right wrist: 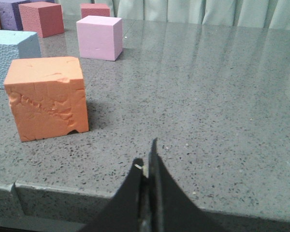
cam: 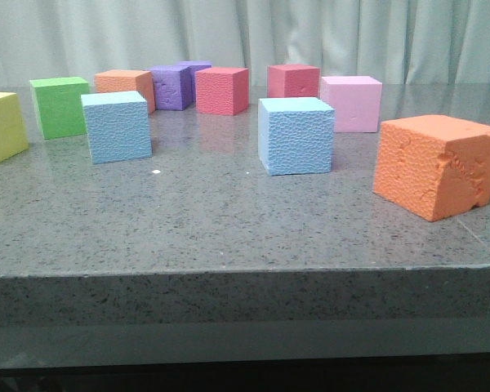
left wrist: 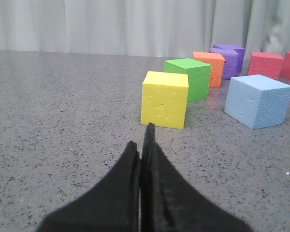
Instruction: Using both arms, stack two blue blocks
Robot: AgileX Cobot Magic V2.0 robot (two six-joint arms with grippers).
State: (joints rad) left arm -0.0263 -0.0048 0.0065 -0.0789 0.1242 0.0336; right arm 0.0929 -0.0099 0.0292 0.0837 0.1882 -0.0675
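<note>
Two sky-blue blocks stand apart on the grey table. One blue block (cam: pixel 117 126) is at the left, and shows in the left wrist view (left wrist: pixel 258 100). The other blue block (cam: pixel 296 135) is near the middle, and its edge shows in the right wrist view (right wrist: pixel 12 53). My left gripper (left wrist: pixel 141 140) is shut and empty, low over the table just short of a yellow cube (left wrist: pixel 164 99). My right gripper (right wrist: pixel 146 157) is shut and empty near the table's front edge, beside a chipped orange cube (right wrist: pixel 46 96). Neither gripper shows in the front view.
A yellow cube (cam: pixel 0 126), green cube (cam: pixel 60 106), orange cube (cam: pixel 125 84), two purple cubes (cam: pixel 173 86), two red cubes (cam: pixel 222 90) and a pink cube (cam: pixel 353 102) stand at the back. A large chipped orange cube (cam: pixel 435 163) stands front right. The table's front edge (cam: pixel 229 273) is near.
</note>
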